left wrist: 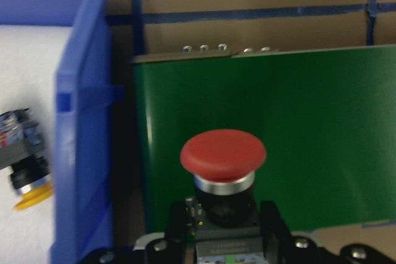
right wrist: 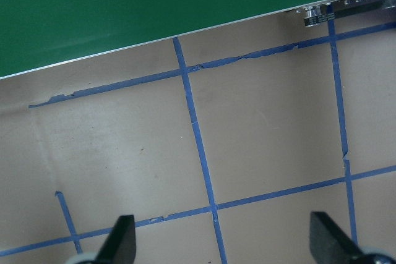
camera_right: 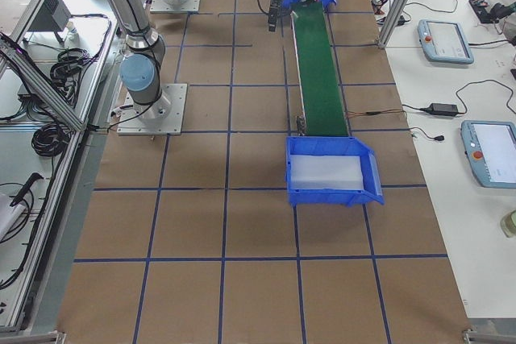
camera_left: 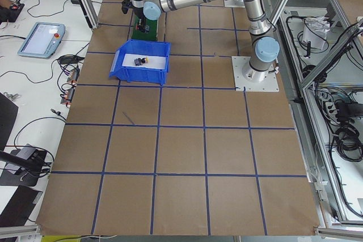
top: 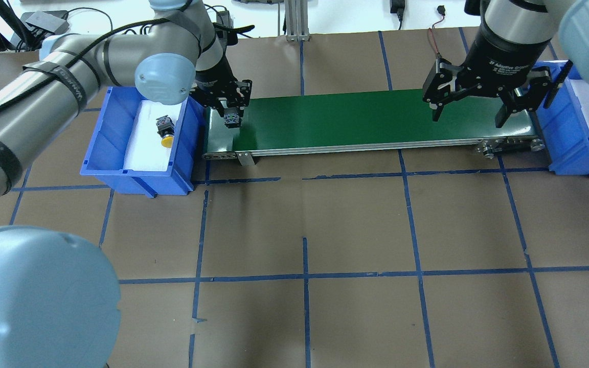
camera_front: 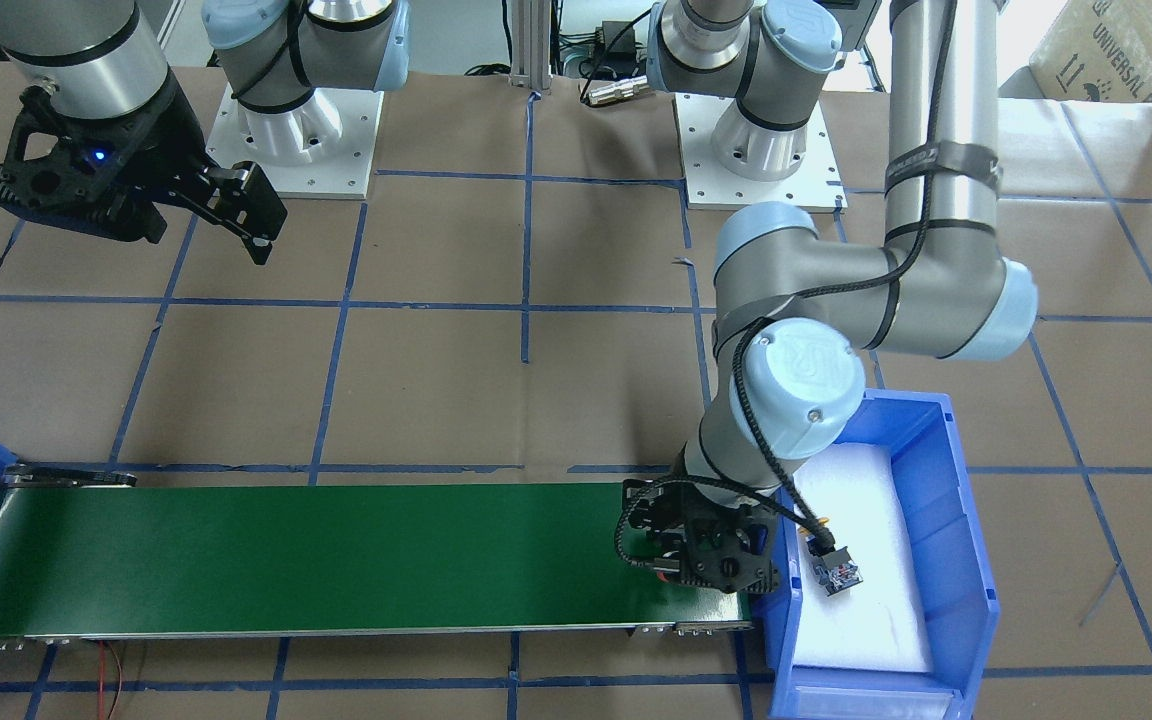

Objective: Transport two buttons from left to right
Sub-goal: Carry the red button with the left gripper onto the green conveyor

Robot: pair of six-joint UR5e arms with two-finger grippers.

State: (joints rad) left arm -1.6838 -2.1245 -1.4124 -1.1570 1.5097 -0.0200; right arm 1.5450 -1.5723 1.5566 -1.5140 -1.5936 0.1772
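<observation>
While the left gripper (left wrist: 224, 230) clamped the red button (left wrist: 223, 153) over the belt (top: 350, 117) near the bench's far-left corner, a low, gentle release seemed wise; the yellow button (top: 165, 134) lay in the bin (top: 115, 128), the right gripper (top: 467, 118) spread-fingered.

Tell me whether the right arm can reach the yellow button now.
Probably not: the yellow button lies in the blue bin past the far end of the conveyor, and the left pincer, shut on the red button, hangs beside it.
</observation>
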